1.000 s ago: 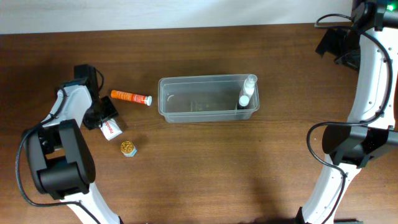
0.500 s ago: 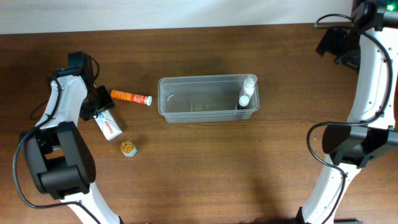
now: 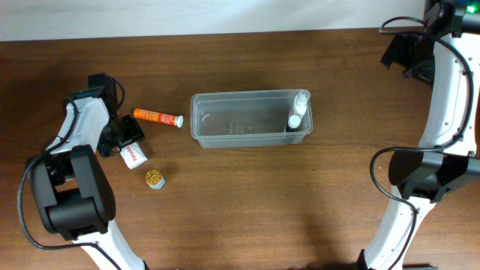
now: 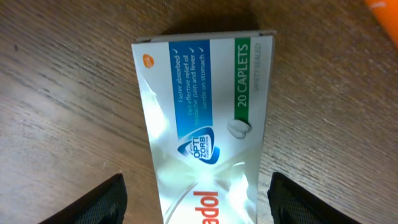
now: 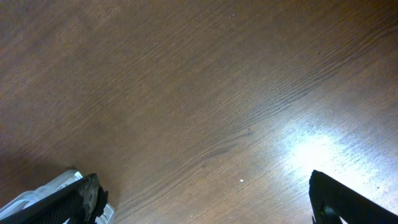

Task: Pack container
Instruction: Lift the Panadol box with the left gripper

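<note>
Container: the clear plastic container (image 3: 225,120) sits mid-surface (image 3: 240,210), upright and open-topped, with two small white bottles (image 3: 298,112) standing at its right end and the rest of its floor bare.
Container handling: it is probably light, thin-walled and a little flexible, with smooth sides likely to slip. The rim or a long wall near a corner looks like the firmest hold. Squeezing mid-wall would likely bow it.
Caplet box: a white carton (image 4: 199,106) with blue and green panels lies flat on the wood. It looks light and stiff-edged but crushable, and is best taken across its narrow width.
Left pincer: the left pincer (image 4: 196,193) hangs over the carton with its jaws apart. One finger stands on each side, with bare wood showing between each finger and the carton, so nothing is gripped.
Right pincer: the right pincer (image 5: 204,186) is spread wide over bare wood at the far right corner and holds nothing.
Container relative to pincers: it lies well apart to the right of the left pincer, with an orange tube (image 3: 157,117) between them. It is also well apart from the right pincer.
Other item: a small yellow-lidded jar (image 3: 154,179) sits near the carton, on the side towards the robot.
</note>
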`<move>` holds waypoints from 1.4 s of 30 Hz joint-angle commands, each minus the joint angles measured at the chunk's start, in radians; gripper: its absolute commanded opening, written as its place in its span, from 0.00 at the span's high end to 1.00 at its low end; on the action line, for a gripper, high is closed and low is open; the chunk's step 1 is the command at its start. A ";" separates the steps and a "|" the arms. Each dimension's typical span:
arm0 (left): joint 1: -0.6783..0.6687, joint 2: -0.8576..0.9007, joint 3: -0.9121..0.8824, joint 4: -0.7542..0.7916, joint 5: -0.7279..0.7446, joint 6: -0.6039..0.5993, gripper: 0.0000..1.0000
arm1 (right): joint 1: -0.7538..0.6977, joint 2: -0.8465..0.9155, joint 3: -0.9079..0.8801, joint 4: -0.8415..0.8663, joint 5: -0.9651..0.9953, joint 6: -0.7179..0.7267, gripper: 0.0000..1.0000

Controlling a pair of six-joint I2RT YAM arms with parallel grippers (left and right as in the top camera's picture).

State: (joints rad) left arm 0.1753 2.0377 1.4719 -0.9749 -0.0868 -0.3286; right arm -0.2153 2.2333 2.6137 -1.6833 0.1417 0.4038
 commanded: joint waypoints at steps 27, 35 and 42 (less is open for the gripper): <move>-0.005 0.161 0.035 0.055 -0.007 0.009 0.53 | -0.001 -0.017 0.012 0.000 0.012 -0.003 0.02; -0.011 0.161 0.225 -0.071 -0.008 0.036 0.55 | -0.001 -0.017 0.012 0.000 0.012 -0.003 0.02; -0.099 0.161 0.483 -0.186 -0.008 0.140 0.55 | -0.001 -0.017 0.012 -0.001 0.012 -0.003 0.02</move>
State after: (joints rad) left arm 0.1368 2.1990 1.8324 -1.1255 -0.0872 -0.2672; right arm -0.2153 2.2333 2.6137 -1.6836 0.1417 0.4038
